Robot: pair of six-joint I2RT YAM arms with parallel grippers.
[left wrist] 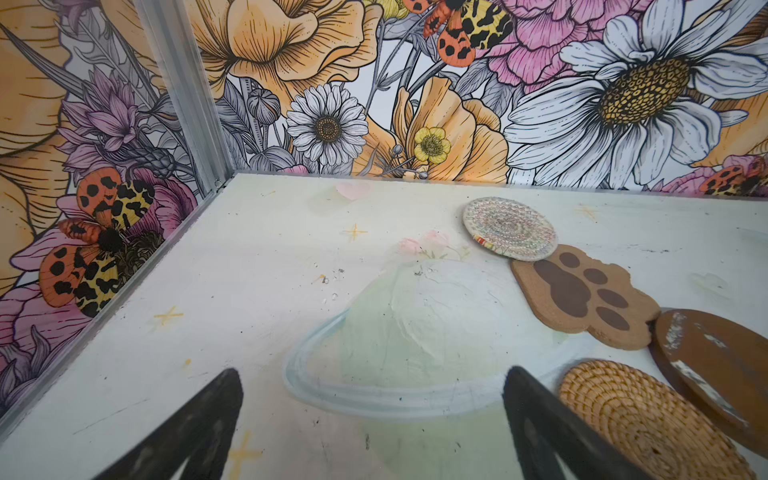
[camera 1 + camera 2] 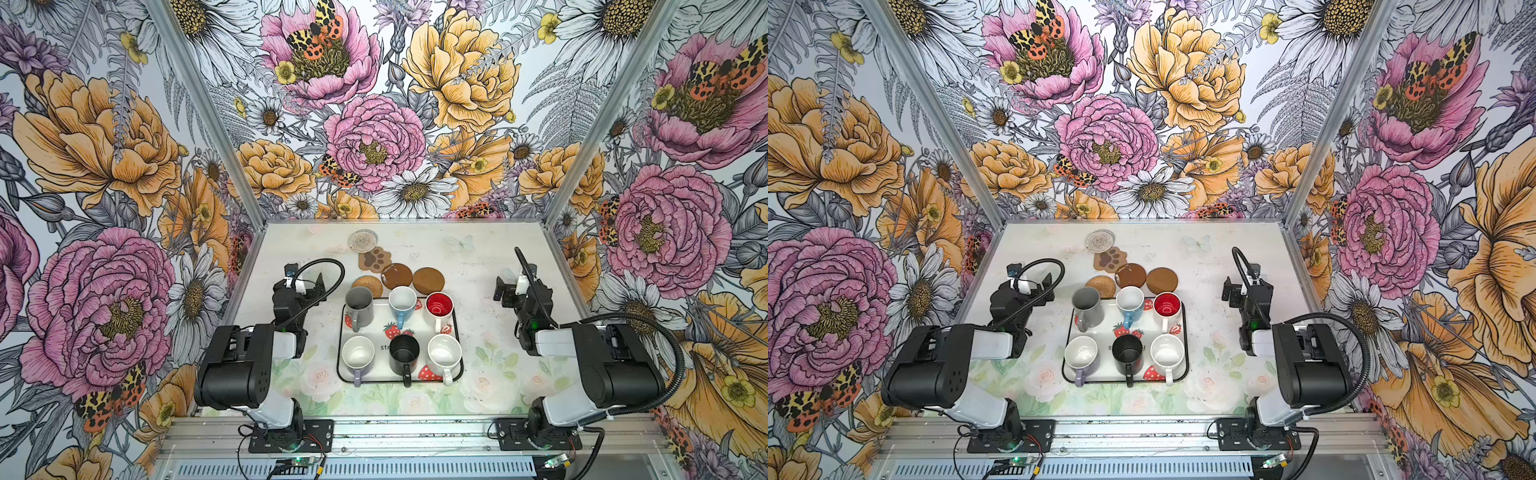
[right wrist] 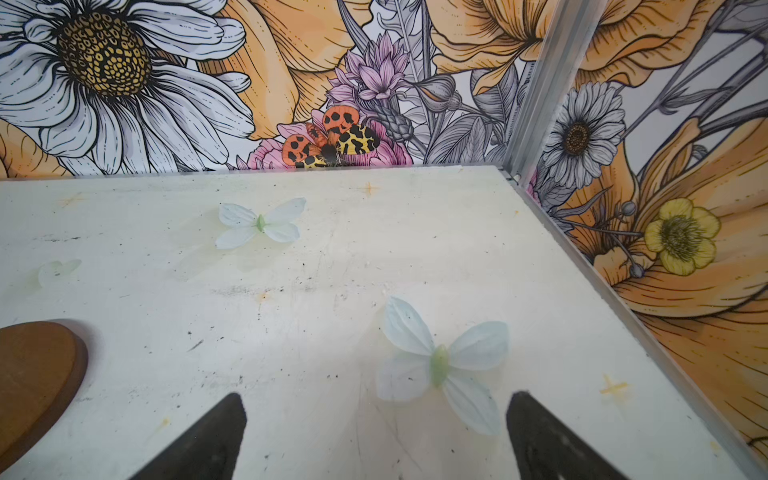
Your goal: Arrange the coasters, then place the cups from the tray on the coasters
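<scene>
My left gripper (image 1: 374,374) and right gripper (image 3: 376,397), both spread and empty, flank the white strawberry-print tray (image 2: 376,331) of six handled mugs (image 2: 403,353); overlapping woven, paw-shaped and brown coasters (image 2: 428,280) likely need arranging first.

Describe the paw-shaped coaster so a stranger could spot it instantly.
Find the white strawberry-print tray. Beyond its far edge, the tan paw-shaped coaster lies between a grey-white woven round coaster and a scuffed dark brown round one. It alone isn't round.
</scene>
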